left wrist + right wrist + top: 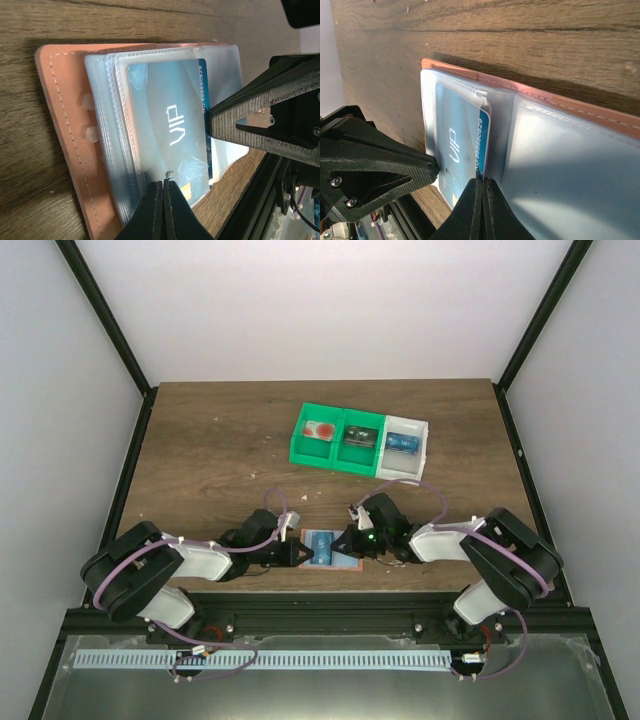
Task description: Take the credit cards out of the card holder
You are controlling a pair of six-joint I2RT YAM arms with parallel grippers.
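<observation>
Hidden: anything under the stacked clear sleeves (112, 125), whether either claw pinches | Count: one VIP card (170, 120), one holder (322, 550) | Holder: open on desk (220, 440), near edge, between claws | Left claw (163, 184): pressed together at card's unnumbered long edge | Right claw (483, 182): pressed together at card's numbered edge

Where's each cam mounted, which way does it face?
Top external: above, behind the bases, looking down at table, card holder, bins; left arm, right arm show.
Left wrist: on left arm, faces VIP card past shut left gripper.
Right wrist: on right arm, faces it past shut right gripper.
Shared by wrists: that card.
</observation>
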